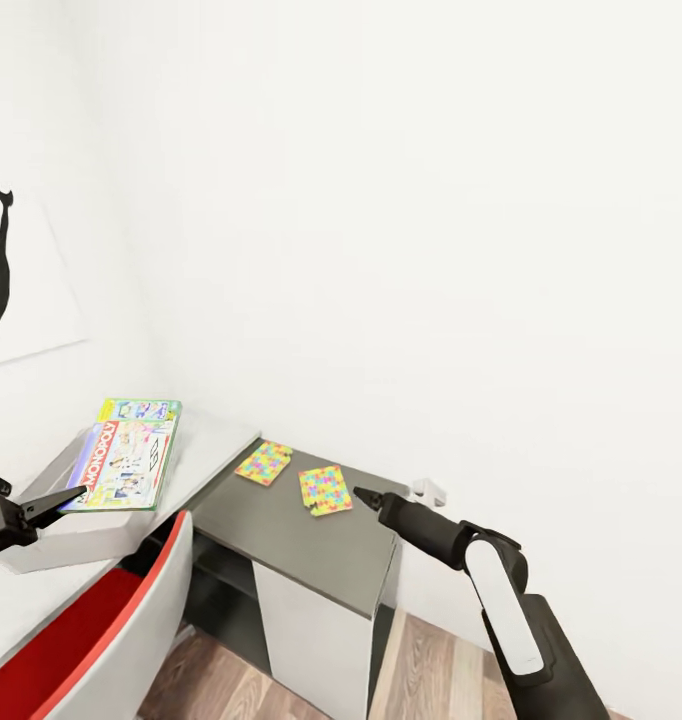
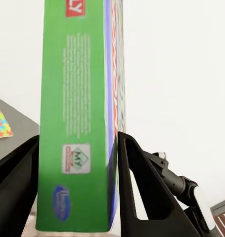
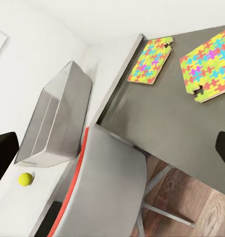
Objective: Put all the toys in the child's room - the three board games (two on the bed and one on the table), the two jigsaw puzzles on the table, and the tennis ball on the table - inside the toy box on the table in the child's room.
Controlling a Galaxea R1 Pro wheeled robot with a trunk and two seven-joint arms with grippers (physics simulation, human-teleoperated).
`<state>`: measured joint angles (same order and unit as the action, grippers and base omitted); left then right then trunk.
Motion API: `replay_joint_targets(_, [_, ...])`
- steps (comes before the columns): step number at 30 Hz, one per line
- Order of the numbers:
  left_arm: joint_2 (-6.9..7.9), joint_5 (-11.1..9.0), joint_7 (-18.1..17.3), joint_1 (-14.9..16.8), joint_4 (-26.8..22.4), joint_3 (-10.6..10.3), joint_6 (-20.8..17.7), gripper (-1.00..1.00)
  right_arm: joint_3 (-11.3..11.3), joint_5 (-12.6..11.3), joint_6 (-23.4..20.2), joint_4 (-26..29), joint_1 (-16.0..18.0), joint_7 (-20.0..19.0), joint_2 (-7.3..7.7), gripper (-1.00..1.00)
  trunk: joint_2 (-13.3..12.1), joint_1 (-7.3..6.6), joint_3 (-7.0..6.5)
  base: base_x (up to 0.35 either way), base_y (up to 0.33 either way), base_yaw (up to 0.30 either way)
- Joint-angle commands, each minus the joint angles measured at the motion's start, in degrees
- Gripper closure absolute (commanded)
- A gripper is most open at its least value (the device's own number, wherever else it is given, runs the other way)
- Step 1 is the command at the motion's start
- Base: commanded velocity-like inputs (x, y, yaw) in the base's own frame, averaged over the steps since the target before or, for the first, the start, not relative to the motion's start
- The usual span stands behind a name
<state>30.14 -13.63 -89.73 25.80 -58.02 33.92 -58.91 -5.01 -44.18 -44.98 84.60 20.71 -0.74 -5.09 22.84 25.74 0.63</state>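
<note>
Monopoly box (image 1: 126, 455) hangs clamped by its edge in the left pincer (image 2: 77, 197), not yet above the toy box (image 3: 55, 121), seemingly for dropping in, while the right pincer (image 1: 364, 495) points at the puzzles (image 1: 325, 490), its state unclear.

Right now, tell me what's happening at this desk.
The left tool is shut on the Monopoly box, holding it up, not yet over the toy box on the table. The right tool hovers near the two jigsaw puzzles, which lie on the dark wing. The tennis ball sits beside the toy box.
</note>
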Motion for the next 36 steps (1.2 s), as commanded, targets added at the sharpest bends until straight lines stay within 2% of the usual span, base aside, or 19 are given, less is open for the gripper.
replay_joint_targets(1, [0.0, 0.01, -0.27, 0.04, 0.01, 0.01, -0.59, 1.0, -0.03, 0.06, -0.23, 0.04, 0.03, -0.07, -0.01, -1.0, 0.07, 0.05, 0.11, 0.214, 0.059, 0.272])
replay_joint_targets(10, [0.0, 0.01, -0.27, 0.04, 0.01, 0.01, -0.61, 1.0, -0.25, 0.06, -0.11, 0.04, 0.03, -0.06, 0.09, -1.0, 0.07, 0.05, 0.57, 0.229, 0.125, 0.252])
replay_joint_targets(17, [0.0, 0.01, -0.27, 0.01, 0.01, 0.01, -0.59, 1.0, -0.26, 0.06, 0.01, 0.05, 0.03, -0.11, 0.11, -1.0, 0.07, 0.05, 0.87, 0.162, -0.082, 0.164])
replay_joint_targets(29, [0.0, -0.01, -0.27, -0.04, 0.02, 0.1, -0.66, 1.0, -0.57, 0.06, -0.3, 0.8, 0.03, -0.15, -0.02, -1.0, 0.07, 0.05, 0.89, 0.011, -0.081, 0.011])
replay_joint_targets(36, [0.0, -0.01, -0.27, -0.04, 0.01, 0.1, -0.66, 1.0, -1.63, 0.06, -0.29, 1.29, 0.03, -0.14, -0.01, -1.0, 0.07, 0.05, 0.89, 0.0, -0.057, 0.233])
